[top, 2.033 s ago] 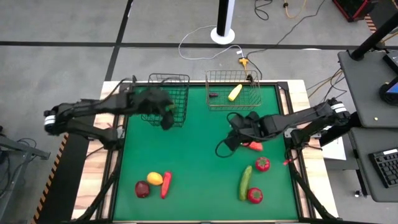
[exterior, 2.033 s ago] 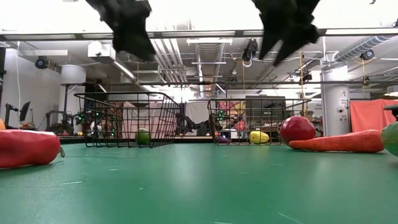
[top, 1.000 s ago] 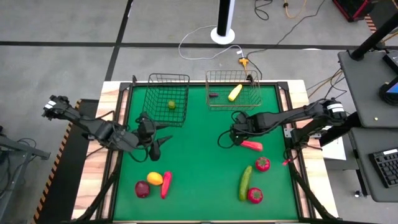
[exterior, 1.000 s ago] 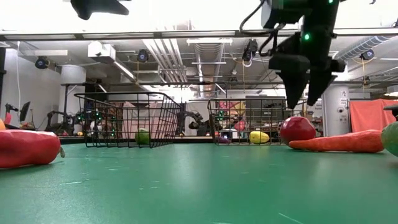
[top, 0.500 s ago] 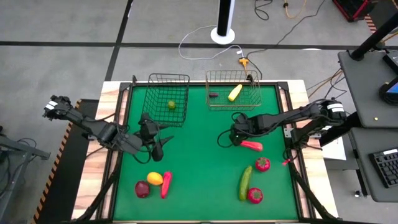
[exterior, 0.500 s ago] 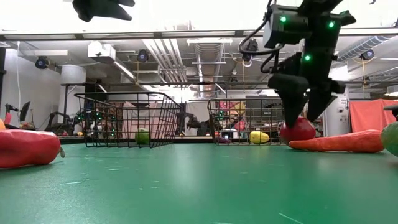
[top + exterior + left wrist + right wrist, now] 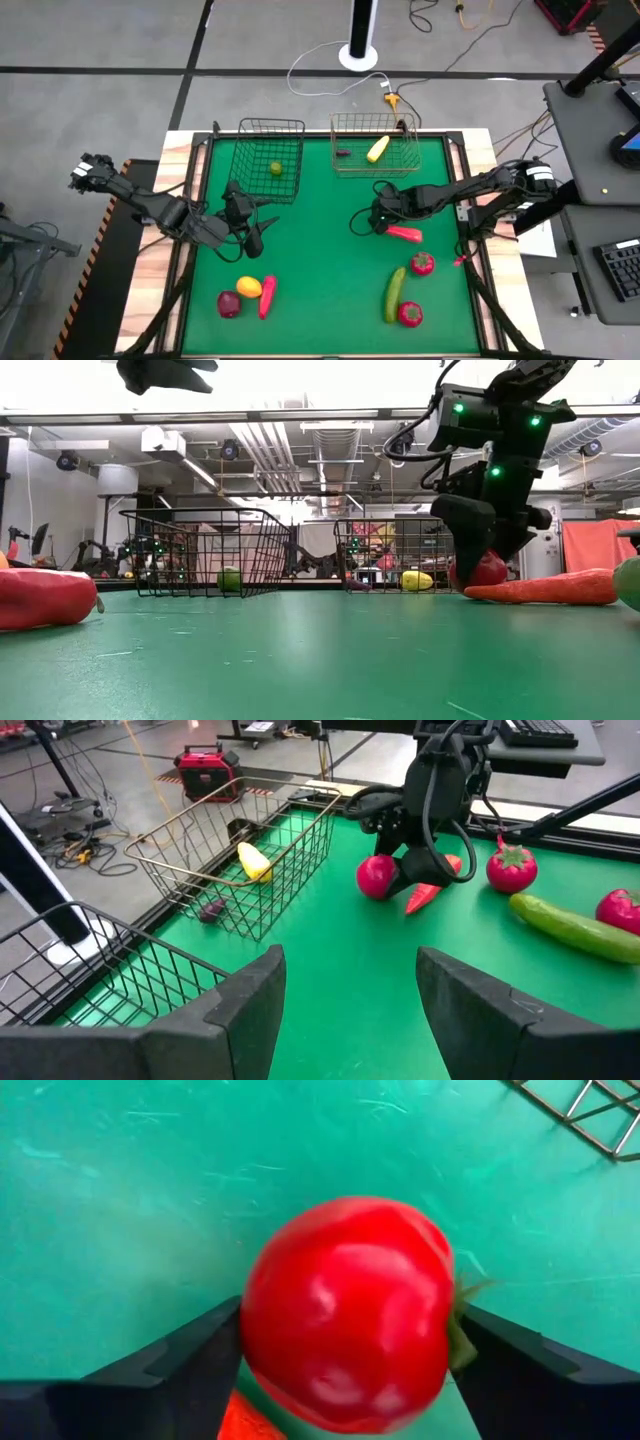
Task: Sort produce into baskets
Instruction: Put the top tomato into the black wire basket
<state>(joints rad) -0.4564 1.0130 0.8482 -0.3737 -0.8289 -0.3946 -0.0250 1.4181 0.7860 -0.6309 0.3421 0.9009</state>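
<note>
My right gripper (image 7: 379, 217) is open, low over a round red fruit (image 7: 345, 1315) that rests on the green mat. One finger stands close on each side of it. The fruit also shows in the low view (image 7: 488, 571) and the left wrist view (image 7: 374, 877). A carrot (image 7: 405, 234) lies right beside it. My left gripper (image 7: 262, 232) is open and empty above the mat, near the black basket (image 7: 270, 150), which holds a green fruit (image 7: 275, 168). The silvery basket (image 7: 375, 140) holds a yellow piece (image 7: 377, 149) and a small purple one (image 7: 342, 153). My right gripper comes at the round red fruit from above, with one finger (image 7: 190, 1355) on each side of it. The fruit fills the gap between them and sits on the mat. I cannot tell whether the fingers touch it.
A red fruit with a green top (image 7: 422, 263), a cucumber (image 7: 394, 293) and another red fruit (image 7: 410, 313) lie near the right front. A dark red fruit (image 7: 229, 303), an orange one (image 7: 249, 287) and a long red pepper (image 7: 266, 296) lie at the left front.
My right gripper has gone down onto the round red fruit, so its fingers now stand around it near the mat. My left gripper has drawn back from the black basket toward the table's near edge and now holds still.
</note>
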